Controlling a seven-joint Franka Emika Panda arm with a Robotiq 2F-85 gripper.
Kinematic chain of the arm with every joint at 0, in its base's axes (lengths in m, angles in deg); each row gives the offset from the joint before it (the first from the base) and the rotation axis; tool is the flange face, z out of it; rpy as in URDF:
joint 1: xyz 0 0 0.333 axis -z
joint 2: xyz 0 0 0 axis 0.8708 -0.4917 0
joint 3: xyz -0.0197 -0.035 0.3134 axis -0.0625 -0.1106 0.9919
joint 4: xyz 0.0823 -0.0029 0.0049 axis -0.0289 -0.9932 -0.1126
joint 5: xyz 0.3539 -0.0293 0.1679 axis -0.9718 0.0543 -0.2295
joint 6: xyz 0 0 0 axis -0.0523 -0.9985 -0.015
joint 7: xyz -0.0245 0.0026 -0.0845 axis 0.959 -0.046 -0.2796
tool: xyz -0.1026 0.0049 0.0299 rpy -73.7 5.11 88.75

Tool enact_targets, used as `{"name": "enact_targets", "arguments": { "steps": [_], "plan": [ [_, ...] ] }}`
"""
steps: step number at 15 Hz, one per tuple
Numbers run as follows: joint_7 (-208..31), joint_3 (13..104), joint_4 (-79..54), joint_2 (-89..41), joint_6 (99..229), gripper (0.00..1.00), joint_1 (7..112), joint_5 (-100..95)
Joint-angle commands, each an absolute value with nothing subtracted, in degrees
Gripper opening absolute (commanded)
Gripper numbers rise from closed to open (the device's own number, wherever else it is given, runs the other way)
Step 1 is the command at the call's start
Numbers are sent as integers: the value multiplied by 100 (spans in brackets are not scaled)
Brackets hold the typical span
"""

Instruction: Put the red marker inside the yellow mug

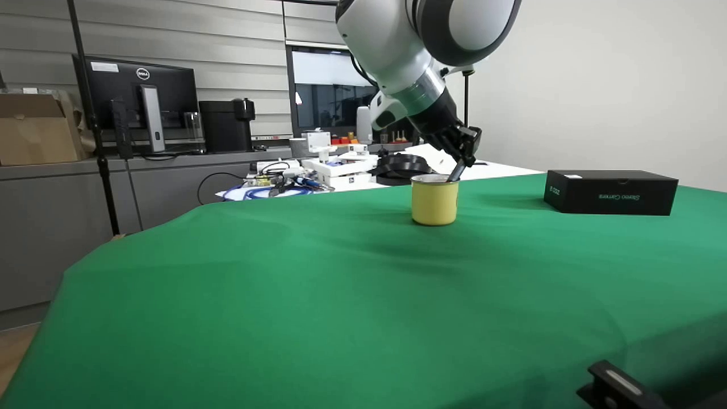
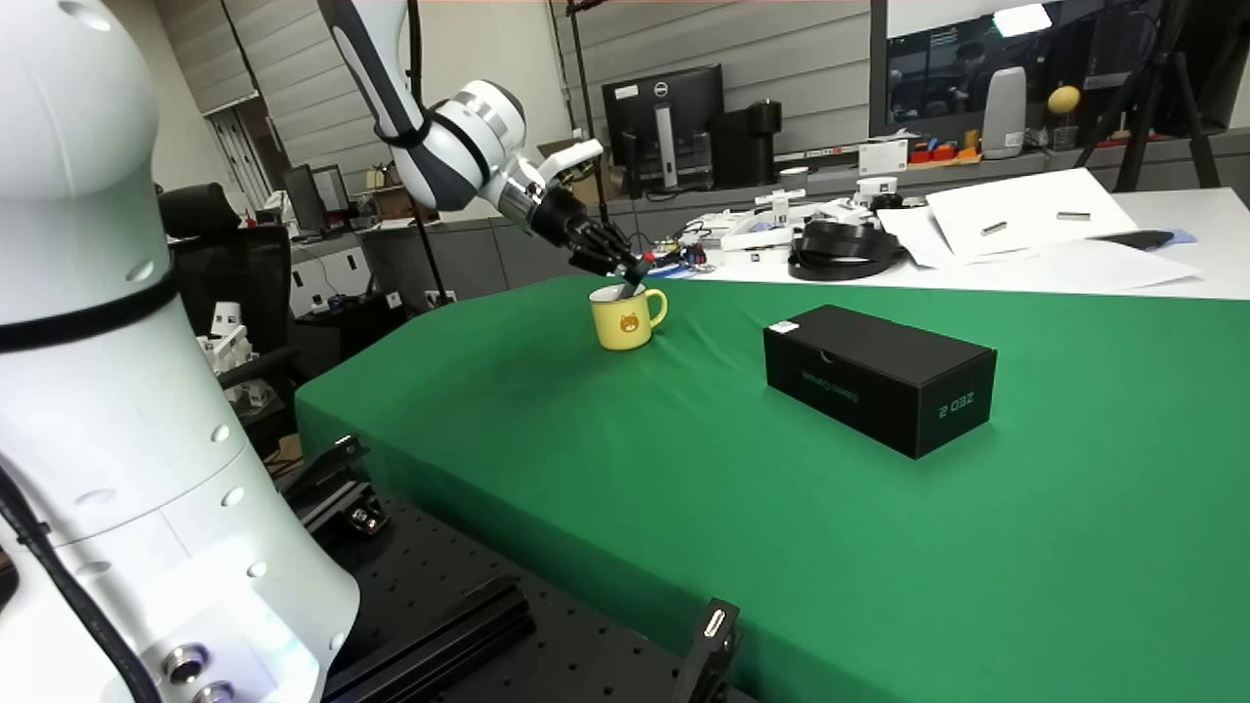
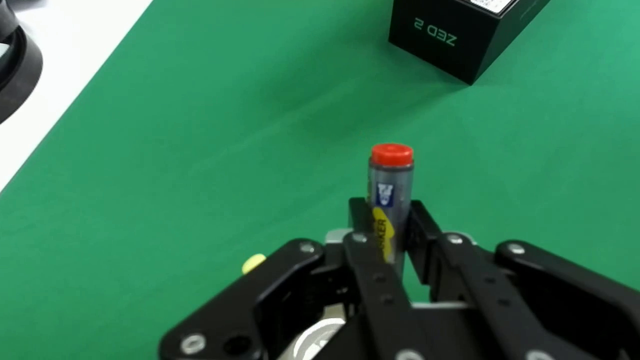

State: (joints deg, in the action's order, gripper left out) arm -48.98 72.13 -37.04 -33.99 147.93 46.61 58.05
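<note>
The red marker (image 3: 391, 187) has a grey body and a red end. My gripper (image 3: 386, 220) is shut on it, with a fingertip against each side and the red end sticking out. The pale yellow mug (image 1: 434, 203) stands upright on the green cloth; a bear face and its handle show on the mug in an exterior view (image 2: 617, 324). The gripper, in both exterior views (image 1: 467, 152) (image 2: 617, 256), is just above the mug's rim. The marker is tilted, and its grey lower end (image 1: 456, 171) reaches into the mug's opening. Its tip is hidden. Only a yellow bit of the mug (image 3: 254, 263) shows in the wrist view.
A flat black box (image 2: 879, 381) lies on the green cloth (image 1: 318, 307), apart from the mug. Behind is a white table (image 2: 1201, 234) with papers, a black coil (image 2: 845, 249) and cables. Black clamps (image 2: 711, 644) stand at the cloth's near edge.
</note>
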Motion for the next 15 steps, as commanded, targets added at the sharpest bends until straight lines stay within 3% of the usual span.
{"name": "enact_targets", "arguments": {
  "steps": [1,8,15],
  "plan": [
    [-5088,7341,-3643,-3341,14629,54,4701,5759],
    [-5063,7520,-3657,-2746,14406,99,4661,5676],
    [-4921,7633,-3637,-2687,14209,100,4642,5538]
  ]
}}
